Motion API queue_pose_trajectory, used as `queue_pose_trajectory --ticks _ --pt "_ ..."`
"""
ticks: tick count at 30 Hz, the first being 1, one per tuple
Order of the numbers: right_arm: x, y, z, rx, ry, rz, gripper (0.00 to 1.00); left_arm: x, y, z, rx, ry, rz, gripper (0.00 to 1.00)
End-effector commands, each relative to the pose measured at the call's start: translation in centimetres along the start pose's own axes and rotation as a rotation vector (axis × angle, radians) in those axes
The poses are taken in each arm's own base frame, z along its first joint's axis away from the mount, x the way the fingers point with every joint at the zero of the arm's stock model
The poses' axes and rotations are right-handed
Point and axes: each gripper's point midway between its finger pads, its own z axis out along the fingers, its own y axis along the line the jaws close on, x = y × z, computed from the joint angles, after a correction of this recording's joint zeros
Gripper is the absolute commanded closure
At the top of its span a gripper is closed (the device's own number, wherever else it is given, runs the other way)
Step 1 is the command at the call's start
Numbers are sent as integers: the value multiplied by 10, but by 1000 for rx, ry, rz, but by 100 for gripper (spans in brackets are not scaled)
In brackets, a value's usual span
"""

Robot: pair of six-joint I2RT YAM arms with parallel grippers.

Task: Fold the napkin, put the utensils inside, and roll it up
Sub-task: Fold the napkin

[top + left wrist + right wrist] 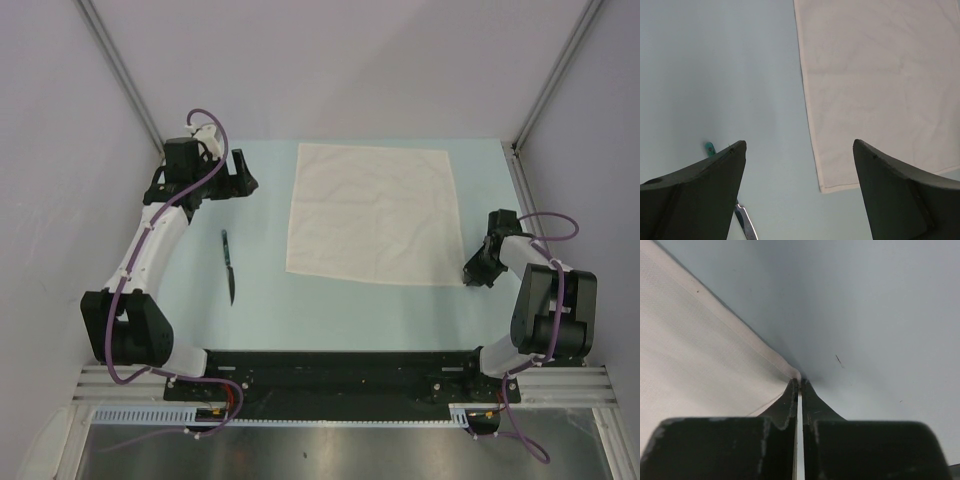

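**Top view.** The napkin (370,215) lies flat on the table (262,322). The knife (229,266) lies well apart from the napkin's left edge. My left hand (247,180) hovers wide open and empty off the napkin's far-left corner. My right hand (472,274) sits at its near-right corner.

**Left wrist view.** My fingers (700,195) stand wide apart. The napkin's left edge lies ahead, and one finger half hides the knife.

**Right wrist view.** My hand is closed on the very tip of the napkin's corner.

**Risk.** So shallow a pinch may slip on lifting, and pulling one corner alone could drag the napkin askew.
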Motion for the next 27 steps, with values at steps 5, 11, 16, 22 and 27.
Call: queue_pose_trajectory --ticks 5,11,16,22,27 --pt "-19 -23 -10 73 -79 25 100 -23 -11 -14 35 -71 46 9" --pt "-30 -45 -23 113 -113 60 100 -22 -12 -14 38 -68 46 8" --pt "-36 -53 -32 121 -140 70 100 -22 -12 -14 39 -66 44 9" --pt "-48 -25 -45 57 -174 38 100 -20 -12 -12 46 -58 39 9" --pt "-74 44 -50 -31 -234 -30 100 -19 -15 -12 58 -55 31 8"
